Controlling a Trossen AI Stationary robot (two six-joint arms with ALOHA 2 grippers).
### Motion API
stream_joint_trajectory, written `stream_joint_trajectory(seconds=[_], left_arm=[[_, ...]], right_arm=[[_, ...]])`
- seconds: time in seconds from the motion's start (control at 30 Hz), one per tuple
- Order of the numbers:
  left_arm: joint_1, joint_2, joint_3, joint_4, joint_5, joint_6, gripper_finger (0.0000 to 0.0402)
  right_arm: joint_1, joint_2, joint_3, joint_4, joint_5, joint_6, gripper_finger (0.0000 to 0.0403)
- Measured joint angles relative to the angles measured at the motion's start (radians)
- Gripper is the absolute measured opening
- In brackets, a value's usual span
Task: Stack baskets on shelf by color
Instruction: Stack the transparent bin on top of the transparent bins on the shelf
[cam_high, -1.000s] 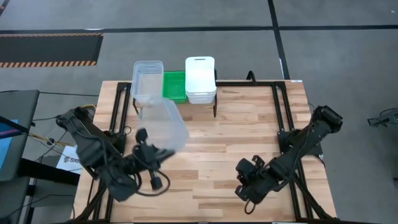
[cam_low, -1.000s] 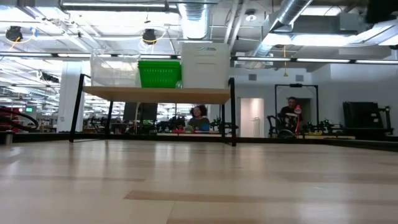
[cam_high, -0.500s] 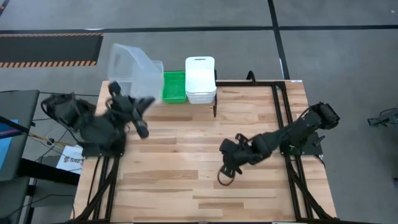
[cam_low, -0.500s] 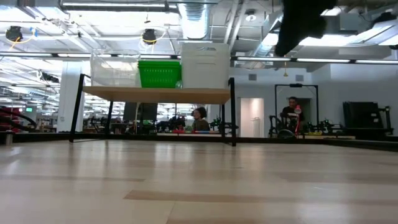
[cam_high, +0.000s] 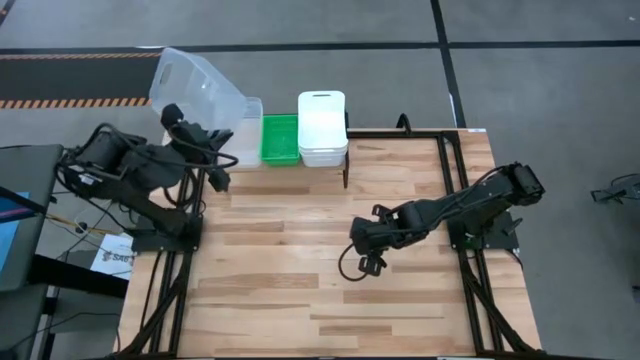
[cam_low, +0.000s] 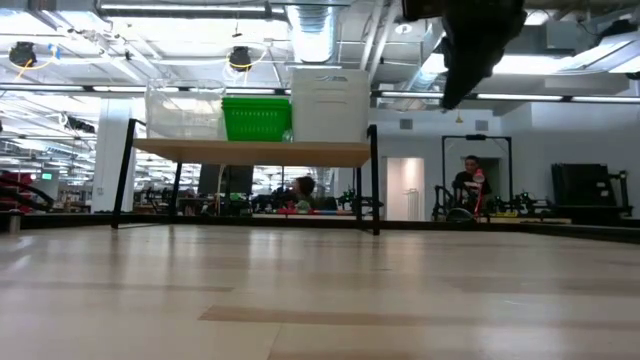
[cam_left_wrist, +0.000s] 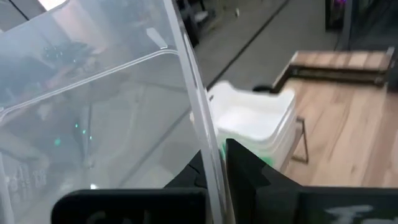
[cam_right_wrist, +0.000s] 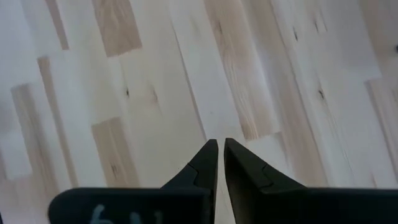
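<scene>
Clear basket (cam_high: 197, 87), bright green basket (cam_high: 280, 139), white baskets (cam_high: 322, 127); pale plank tabletop (cam_high: 300, 260), dark arms

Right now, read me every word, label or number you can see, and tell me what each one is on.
No text here can be read in full.
White sheet on the floor beside the table: dark print, too small to read.
Right tool: white marks on its dark body, cut off by the picture's edge, unreadable.
</scene>
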Motion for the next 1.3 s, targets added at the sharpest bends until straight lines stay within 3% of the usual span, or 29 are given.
stream_joint_trajectory(seconds=[0.37,1.07,1.3], left_arm=[[0.171,0.001,0.000,-0.148,0.111,0.123,0.0003],[0.514,0.067,-0.002,-0.112,0.492,0.500,0.0004],[0.651,0.069,-0.002,-0.096,0.628,0.584,0.0004]], right_arm=[[0.010,0.000,0.000,-0.094,-0.003,0.008,0.0052],[0.023,-0.001,0.000,-0.180,-0.061,0.000,0.0052],[0.029,-0.063,0.000,-0.224,-0.074,0.000,0.0052]])
